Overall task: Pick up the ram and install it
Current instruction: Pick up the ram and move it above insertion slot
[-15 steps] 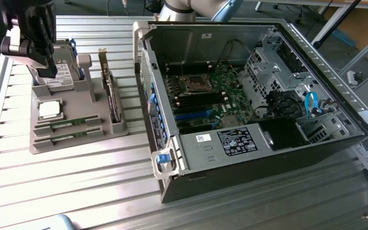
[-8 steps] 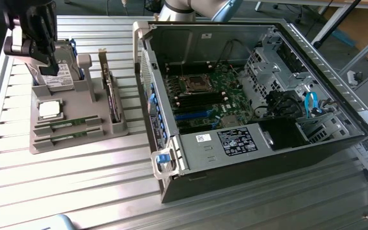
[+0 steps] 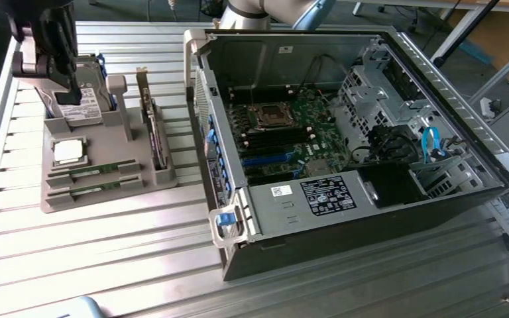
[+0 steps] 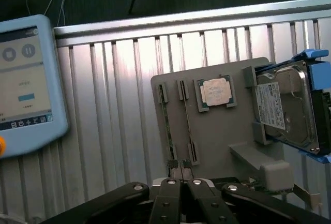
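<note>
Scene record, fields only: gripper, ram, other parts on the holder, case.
gripper: shut, empty, above the gray holder
ram sticks: two, side by side in holder slots, untouched
processor: flat on holder, beside the ram
hard drive: propped in holder
computer case: open, on the exterior view's right of holder

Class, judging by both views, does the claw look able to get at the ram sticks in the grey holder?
Probably yes. The ram sticks lie uncovered in the holder, and the claw sits above it. It is shut, though, so it would need opening first.
</note>
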Controlling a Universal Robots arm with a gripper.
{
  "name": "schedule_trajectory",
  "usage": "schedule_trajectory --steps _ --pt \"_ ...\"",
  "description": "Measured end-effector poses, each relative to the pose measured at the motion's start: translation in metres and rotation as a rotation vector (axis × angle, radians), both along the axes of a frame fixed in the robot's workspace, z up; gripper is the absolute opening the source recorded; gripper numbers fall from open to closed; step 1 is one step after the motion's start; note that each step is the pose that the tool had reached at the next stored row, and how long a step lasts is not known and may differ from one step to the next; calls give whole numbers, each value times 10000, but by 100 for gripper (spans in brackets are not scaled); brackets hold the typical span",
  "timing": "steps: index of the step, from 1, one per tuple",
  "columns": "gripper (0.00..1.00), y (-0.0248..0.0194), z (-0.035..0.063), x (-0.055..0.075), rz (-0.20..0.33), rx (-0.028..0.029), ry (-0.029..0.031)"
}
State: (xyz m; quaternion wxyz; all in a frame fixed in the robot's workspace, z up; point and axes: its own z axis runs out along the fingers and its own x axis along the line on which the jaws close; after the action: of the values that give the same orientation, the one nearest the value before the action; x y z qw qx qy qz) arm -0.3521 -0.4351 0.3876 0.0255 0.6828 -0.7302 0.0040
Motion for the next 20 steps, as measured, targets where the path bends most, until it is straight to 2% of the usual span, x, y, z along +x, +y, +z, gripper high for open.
schedule_trajectory --steps 4,6,7,8,11,12,20 --pt "11 0 0 1 685 0 1" --pt "11 0 1 1 692 -1 1" --pt "11 0 1 1 692 17 0" --pt "11 0 0 1 692 58 -6" --pt "11 -3 0 1 692 278 -33" --pt "11 -3 0 1 693 326 -39" --pt "11 -3 0 1 860 332 -36"
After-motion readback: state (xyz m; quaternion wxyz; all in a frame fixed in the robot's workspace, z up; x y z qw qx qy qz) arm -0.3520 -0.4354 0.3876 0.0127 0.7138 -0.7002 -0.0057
